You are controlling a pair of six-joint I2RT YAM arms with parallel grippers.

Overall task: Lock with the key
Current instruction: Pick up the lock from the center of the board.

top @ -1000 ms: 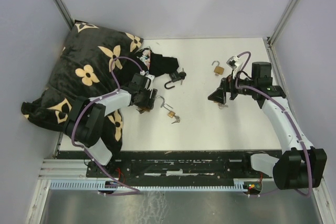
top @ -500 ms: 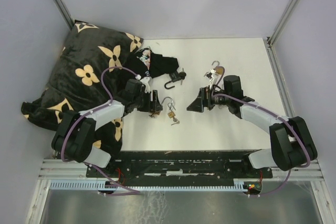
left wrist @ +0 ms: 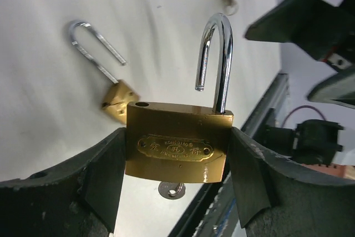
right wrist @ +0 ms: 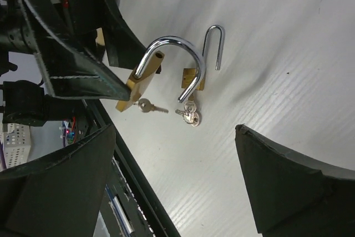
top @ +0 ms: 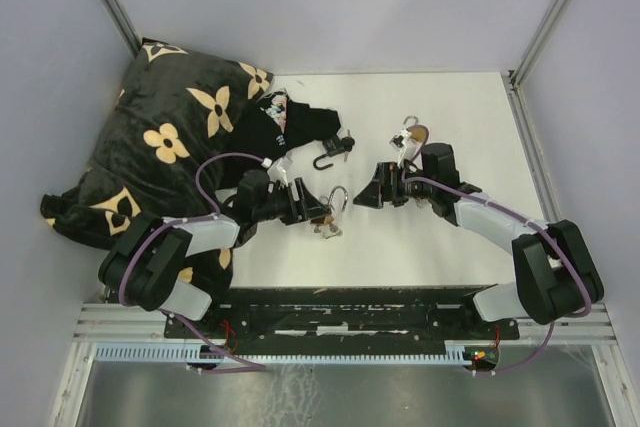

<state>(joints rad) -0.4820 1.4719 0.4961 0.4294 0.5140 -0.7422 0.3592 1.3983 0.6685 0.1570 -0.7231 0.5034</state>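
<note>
A brass padlock [left wrist: 176, 149] sits near the middle of the white table [top: 450, 237], a little left of centre. It is pinched by its two narrow sides in the left pincer [left wrist: 177, 156]. The dark fingers [left wrist: 105, 176] press flat against the brass body. The steel shackle [left wrist: 217, 54] stands open, one leg seated in the body and the free end out of its hole. A key [left wrist: 171, 191] sticks out of the bottom of the body. In the right wrist view the padlock [right wrist: 135, 90] is tilted, with its shackle pointing toward the right arm, and it appears to be clear of the table.

The right pincer [right wrist: 172, 178] faces the padlock from just beside it, spread wide and gripping nothing. In the top view the two pincers [top: 308, 211] [top: 373, 193] are near each other but apart.

A small padlock [right wrist: 191, 76], also brass, lies on the table just beyond the held one. Its shackle is open and a bunch of keys [right wrist: 192, 116] is at its base. A black padlock [top: 335, 152] lies farther back, beside a black cloth next to a black pillow [top: 170, 137] with beige flowers that fills the far left corner. One more brass lock [top: 412, 131] with an open shackle lies by the right arm.
</note>
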